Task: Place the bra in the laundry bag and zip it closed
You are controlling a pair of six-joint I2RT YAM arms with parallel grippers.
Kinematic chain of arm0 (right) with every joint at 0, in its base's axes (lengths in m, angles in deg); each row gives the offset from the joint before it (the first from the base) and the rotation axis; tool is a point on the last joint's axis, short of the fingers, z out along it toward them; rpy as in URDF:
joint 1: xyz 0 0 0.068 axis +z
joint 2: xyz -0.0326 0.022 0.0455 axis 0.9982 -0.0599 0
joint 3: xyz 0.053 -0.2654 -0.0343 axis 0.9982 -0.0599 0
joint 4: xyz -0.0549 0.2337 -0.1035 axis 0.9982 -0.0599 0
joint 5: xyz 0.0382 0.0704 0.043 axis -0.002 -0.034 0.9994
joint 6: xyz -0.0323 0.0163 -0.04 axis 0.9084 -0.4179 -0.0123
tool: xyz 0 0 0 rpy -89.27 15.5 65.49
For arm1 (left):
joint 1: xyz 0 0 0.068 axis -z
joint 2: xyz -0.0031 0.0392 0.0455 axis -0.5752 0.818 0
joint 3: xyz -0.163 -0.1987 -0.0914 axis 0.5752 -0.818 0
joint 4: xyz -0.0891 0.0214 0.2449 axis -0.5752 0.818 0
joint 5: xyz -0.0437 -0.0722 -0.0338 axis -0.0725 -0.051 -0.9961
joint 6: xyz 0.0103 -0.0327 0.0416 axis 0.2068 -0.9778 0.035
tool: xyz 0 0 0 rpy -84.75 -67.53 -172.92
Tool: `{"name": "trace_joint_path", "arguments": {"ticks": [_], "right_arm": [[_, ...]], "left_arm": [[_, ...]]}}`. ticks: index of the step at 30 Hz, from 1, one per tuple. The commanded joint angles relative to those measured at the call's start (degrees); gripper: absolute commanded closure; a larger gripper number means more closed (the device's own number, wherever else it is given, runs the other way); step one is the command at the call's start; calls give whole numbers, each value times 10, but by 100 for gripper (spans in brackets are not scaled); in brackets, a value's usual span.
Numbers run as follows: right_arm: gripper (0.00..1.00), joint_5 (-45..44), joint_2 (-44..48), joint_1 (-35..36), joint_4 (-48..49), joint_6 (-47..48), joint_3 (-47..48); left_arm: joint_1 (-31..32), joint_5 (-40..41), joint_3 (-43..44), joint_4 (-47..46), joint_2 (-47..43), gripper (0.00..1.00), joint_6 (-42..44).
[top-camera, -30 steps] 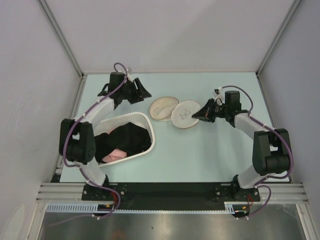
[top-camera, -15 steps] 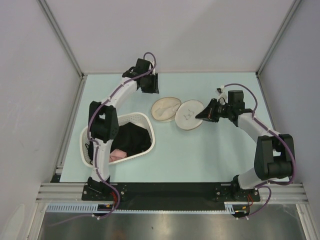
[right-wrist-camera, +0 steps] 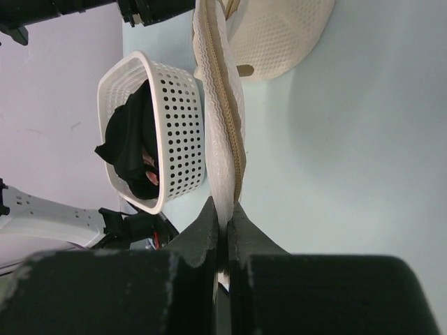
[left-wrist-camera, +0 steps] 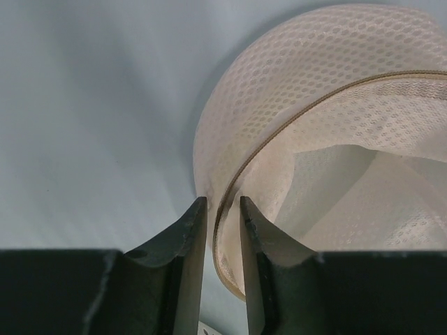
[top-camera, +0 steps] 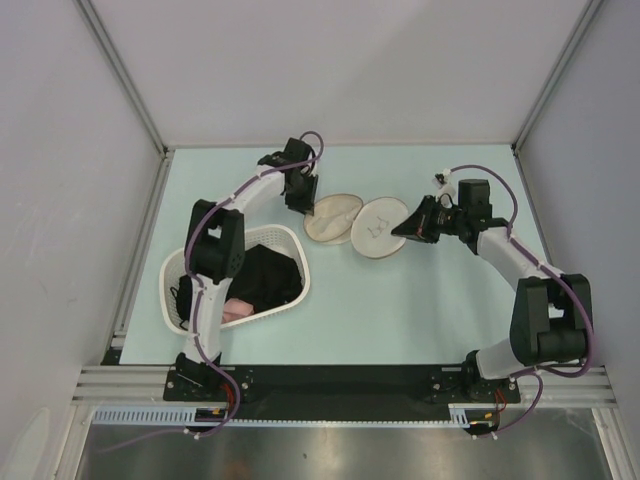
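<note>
L to R, top view:

- White basket (top-camera: 298,243), L side of table (top-camera: 420,300). Holds a dark heap, judged the bra (top-camera: 265,275), plus a pink garment (top-camera: 232,312). Bra not separable from any other dark cloth here. Not in the bag, well apart from it.
- L gripper (top-camera: 303,200) at far-L edge of the laundry bag (top-camera: 330,215). Wrist cam: jaws narrow, a slim gap, the bag's zip rim running between the tips. Can't tell if it's pinched or just straddled.
- Bag lies open as a clamshell, two cream mesh halves side by side, mid-table. Zip undone, inside looks empty.
- R gripper (top-camera: 405,228) at the R half's edge. Wrist cam: jaws closed tight on the mesh rim, lifting that half on edge.

Progress, as judged: only prep in hand, i.e. bag opened and held at the R end. Left to do: fetch bra from basket, put it inside, fold halves together, run zip round. Main steps not begun.
</note>
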Motion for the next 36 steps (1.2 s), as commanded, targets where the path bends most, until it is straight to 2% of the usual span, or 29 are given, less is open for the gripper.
{"name": "trace_joint_path", "arguments": {"ticks": [1,2,4,5,8,9,12,15,20,24,31,36], "right_arm": [[100,11,30,-1,19,-4,-5],[100,9,33,0,18,-5,-5],[100,-3,36,0,13,-17,-3],[100,-11,41,3,8,-23,0],[100,-87,53,33,-56,-4,46],[100,-168,56,46,-122,10,63],[100,-278,74,88,-175,20,100],[100,-322,89,113,-204,8,134],[100,-336,145,147,-205,-18,182],[100,-317,131,115,-237,-3,234],[99,-301,25,84,-309,95,321],[98,-265,-28,80,-264,143,321]], "left_arm": [[5,-9,-5,-15,-8,72,10],[6,-10,-4,-17,-8,74,10],[7,-8,-1,-12,-9,98,10],[7,-2,-5,-11,-25,100,7],[9,9,-18,-17,-83,100,-5],[11,10,-12,-2,-95,100,-5],[16,-4,19,42,-140,100,-12],[23,-1,71,103,-161,100,-14],[19,27,86,128,-175,100,-30],[13,17,141,148,-147,100,-46],[-12,-11,159,125,-127,100,-80],[-25,-26,114,87,-125,100,-93]]}}
